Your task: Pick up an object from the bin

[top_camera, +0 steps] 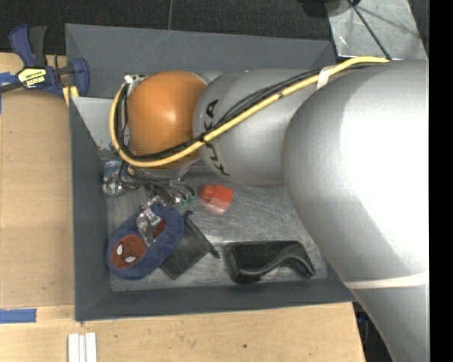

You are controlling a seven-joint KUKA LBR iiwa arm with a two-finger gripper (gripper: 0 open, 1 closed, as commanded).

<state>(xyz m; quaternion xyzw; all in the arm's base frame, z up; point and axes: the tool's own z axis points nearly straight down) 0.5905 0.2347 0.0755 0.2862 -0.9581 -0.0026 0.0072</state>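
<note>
In the bin's near-left corner, the gripper (149,221) hangs over a blue slipper (160,247) with a red mask face. I cannot tell whether the gripper is spread. The slipper's soft fabric could slide free.

Black textured floor (121,2) along the top edge, crossed by a thin pale cable (171,6). Grey sheet (366,32) at upper right.

The end effector (149,222) hangs under the arm's orange cover (162,115), low over a blue slipper-like thing (140,251) (red spider face on its toe) in the bin's (90,225) lower left. A dark flat piece (185,253) touches the slipper. A red block (217,197) and a black curved object (269,261) lie nearby.
</note>
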